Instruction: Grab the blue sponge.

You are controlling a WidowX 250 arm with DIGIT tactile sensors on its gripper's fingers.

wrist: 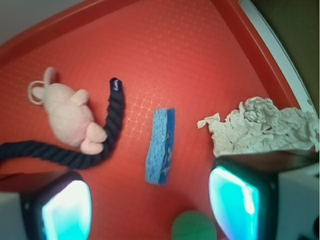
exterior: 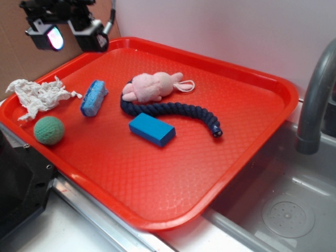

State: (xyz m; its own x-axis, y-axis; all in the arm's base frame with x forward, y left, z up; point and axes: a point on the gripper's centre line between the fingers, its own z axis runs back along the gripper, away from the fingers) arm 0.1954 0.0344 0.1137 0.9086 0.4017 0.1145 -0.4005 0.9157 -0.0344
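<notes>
The blue sponge (exterior: 94, 98) is a small light-blue speckled oblong lying on the left part of the red tray (exterior: 252, 100). In the wrist view the sponge (wrist: 160, 145) lies upright in the middle. My gripper (exterior: 73, 35) hangs high above the tray's far left corner, behind the sponge, open and empty. In the wrist view its two glowing cyan fingertips (wrist: 67, 210) stand wide apart at the bottom, with the gripper (wrist: 150, 207) well above the tray and the sponge just ahead of the gap.
A crumpled white paper (exterior: 39, 96) and a green ball (exterior: 49, 130) lie left of the sponge. A pink plush toy (exterior: 152, 86), a navy rope (exterior: 173, 111) and a smooth blue block (exterior: 151, 129) lie to its right. A grey faucet (exterior: 317, 94) and a sink stand at right.
</notes>
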